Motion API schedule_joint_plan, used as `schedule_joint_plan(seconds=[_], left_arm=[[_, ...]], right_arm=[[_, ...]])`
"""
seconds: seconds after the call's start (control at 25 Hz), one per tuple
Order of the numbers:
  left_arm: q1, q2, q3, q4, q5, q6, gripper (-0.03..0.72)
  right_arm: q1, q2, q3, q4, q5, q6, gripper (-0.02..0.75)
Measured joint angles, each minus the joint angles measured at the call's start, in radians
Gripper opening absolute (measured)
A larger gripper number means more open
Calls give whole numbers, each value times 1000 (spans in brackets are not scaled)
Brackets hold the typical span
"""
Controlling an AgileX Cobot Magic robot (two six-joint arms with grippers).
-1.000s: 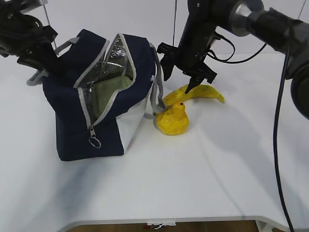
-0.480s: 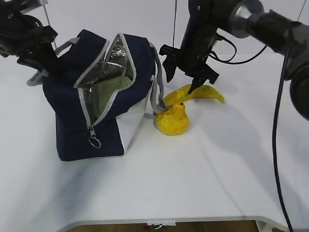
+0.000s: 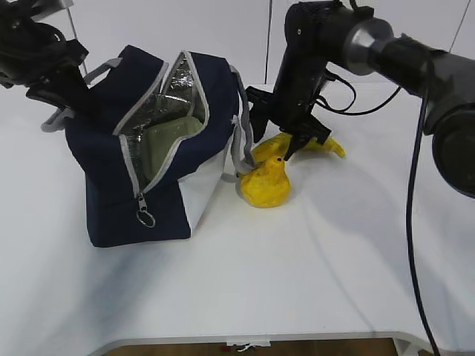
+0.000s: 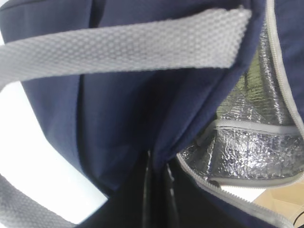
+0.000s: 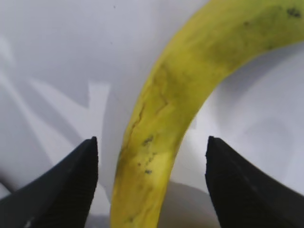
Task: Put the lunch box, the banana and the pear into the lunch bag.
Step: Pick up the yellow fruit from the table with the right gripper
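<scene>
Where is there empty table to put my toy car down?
The table is bare in front of the lunch bag and pear, and off to the right beyond the banana. It is crowded where bag, pear and banana sit close together, with the right gripper straddling the banana.

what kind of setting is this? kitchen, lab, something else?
Likely a lab test bench, not a kitchen: a bare white table against a plain white backdrop, two black robot arms with loose cabling, and only staged props, a lunch bag, banana and pear.

navy cloth lunch bag (image 3: 111,178), crinkled shiny foil lining (image 4: 247,156), coarse woven grey handles (image 4: 123,47), matt speckled banana (image 5: 166,123)
</scene>
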Motion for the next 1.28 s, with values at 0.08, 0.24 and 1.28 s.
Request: schedule_joint_plan(seconds=[0.08,0.24,1.28], left_arm=[[0,0,0,0,0,0,-7],[0,0,0,0,1,0,-7],[0,0,0,23,-3,0,-7]], right_arm=[[0,9,0,4,0,0,515],[0,22,0,13,-2,0,426],[-2,8,-309,23,11,-469,301]])
